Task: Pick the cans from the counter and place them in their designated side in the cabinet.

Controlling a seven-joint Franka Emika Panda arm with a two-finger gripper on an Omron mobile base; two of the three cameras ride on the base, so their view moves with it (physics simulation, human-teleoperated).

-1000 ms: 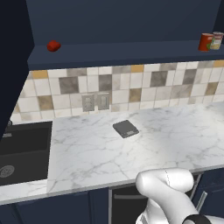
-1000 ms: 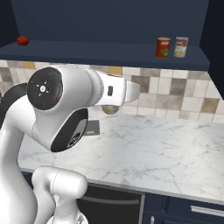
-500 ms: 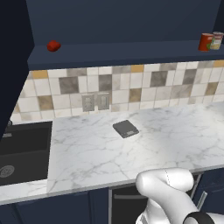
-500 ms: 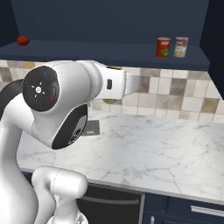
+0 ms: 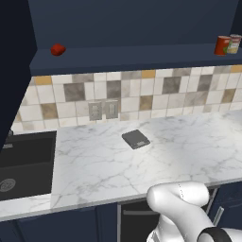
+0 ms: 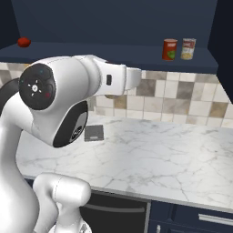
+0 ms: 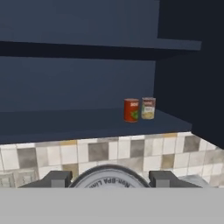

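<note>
On the right end of the navy cabinet shelf [image 5: 142, 56] a red can [image 5: 221, 46] stands upright beside a can with a yellow-green-and-red label [image 5: 233, 43]. The right base view shows the same red can [image 6: 169, 49] and labelled can [image 6: 188, 48]. In the hand view the red can [image 7: 131, 110] and labelled can [image 7: 148, 108] stand ahead on the shelf [image 7: 65, 120]. My gripper [image 7: 109, 179] is below shelf level and shut on a further can, whose silver printed top [image 7: 107, 176] sits between the fingertips [image 7: 57, 178]. The white marble counter [image 5: 189, 151] lies below.
A small red rounded lump [image 5: 57, 49] lies at the shelf's left end. A flat dark square object [image 5: 136, 139] rests mid-counter, and a dark sink [image 5: 23, 160] is at the left. The cabinet's side wall [image 7: 192, 74] closes the shelf just right of the cans.
My arm has swung and risen in the right base view, the forearm now level just under the shelf. The two cans on the shelf have not moved.
</note>
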